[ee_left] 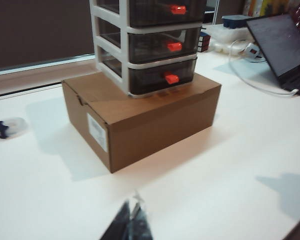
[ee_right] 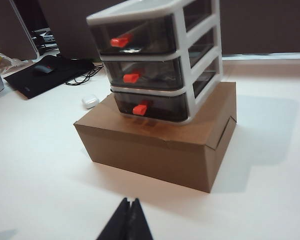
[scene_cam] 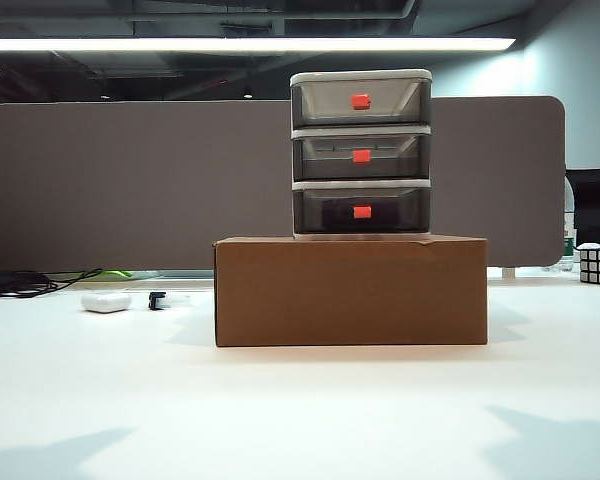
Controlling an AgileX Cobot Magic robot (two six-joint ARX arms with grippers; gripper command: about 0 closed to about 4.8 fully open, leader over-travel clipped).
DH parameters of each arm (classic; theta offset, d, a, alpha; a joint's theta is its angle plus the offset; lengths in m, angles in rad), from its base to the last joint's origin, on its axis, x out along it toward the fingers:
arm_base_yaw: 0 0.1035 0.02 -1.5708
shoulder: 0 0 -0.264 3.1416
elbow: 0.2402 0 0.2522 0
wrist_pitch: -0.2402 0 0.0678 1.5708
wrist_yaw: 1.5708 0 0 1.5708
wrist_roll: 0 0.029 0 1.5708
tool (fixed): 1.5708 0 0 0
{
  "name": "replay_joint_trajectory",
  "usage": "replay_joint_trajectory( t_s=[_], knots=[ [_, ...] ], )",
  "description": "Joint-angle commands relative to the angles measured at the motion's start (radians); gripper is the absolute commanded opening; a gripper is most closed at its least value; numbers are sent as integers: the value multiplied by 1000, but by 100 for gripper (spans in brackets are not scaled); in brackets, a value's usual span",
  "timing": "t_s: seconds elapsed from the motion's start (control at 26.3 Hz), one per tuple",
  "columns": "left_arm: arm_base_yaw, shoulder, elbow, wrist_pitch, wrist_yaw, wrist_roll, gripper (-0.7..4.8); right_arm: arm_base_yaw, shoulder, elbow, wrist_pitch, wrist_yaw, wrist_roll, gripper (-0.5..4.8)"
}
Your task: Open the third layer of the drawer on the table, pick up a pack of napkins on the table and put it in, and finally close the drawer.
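**All three drawers closed, both arms standing back**

The table [scene_cam: 300,420] is lying broad and white, bare across its near half. On it a wide cardboard box [scene_cam: 350,292] is sitting square to the exterior camera, and the drawer [scene_cam: 361,152] is standing upright on top of the box, toward its rear edge. The third layer [scene_cam: 361,209], the lowest tray, is sitting flush with the two above it, its red handle [scene_cam: 362,212] facing forward. Something dark is showing through its smoky front, but what it is cannot be told.

The pack of napkins is not showing anywhere on the table in these pictures. Judging by that and the closed tray, the task is looking finished or very nearly so, though the pack may be lying inside unseen.

Off to the left, well apart from the box, a small white case [scene_cam: 106,301] is resting on the table.

The left gripper [ee_left: 131,220] is hanging above the bare table in front of the box, its jaws pressed together on nothing. The right gripper [ee_right: 129,220] is doing likewise on the other side, jaws closed and empty.
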Motion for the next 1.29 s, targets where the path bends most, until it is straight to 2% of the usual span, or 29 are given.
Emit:
replay_joint_trajectory(
  t_s=[0.04, 0.23, 0.38, 0.53, 0.84, 0.91, 1.07, 1.18, 1.26, 1.29],
  knots=[
    [-1, 4, -19, 4, 2, -10, -5, 0, -2, -22, 16, 12, 7, -4],
    [-1, 4, -41, 5, 2, -10, -5, 1, -2, -87, 51, 12, 16, -5],
    [1, 4, -81, 14, -2, -8, -5, 1, -2, -188, 185, 13, 15, -5],
    [1, 4, -114, 47, 2, -9, -5, 0, -2, -266, 240, 13, 15, -4],
    [18, 4, -147, 74, -27, 29, -5, -2, -2, -287, 278, 55, -42, -4],
    [34, 4, -147, 74, -28, 60, -5, -2, -2, -287, 277, 63, -42, -5],
    [91, 4, -147, 74, -13, 86, -5, -3, -2, -287, 277, 77, -69, -4],
    [172, 4, -148, 73, 32, 111, -5, -12, -2, -287, 274, 84, -98, -4],
    [272, 4, -149, 76, 79, 141, -5, -39, -2, -287, 272, 85, -115, -5],
    [341, 4, -153, 85, 150, 153, -5, -68, -2, -287, 273, 84, -116, -4]
  ],
)
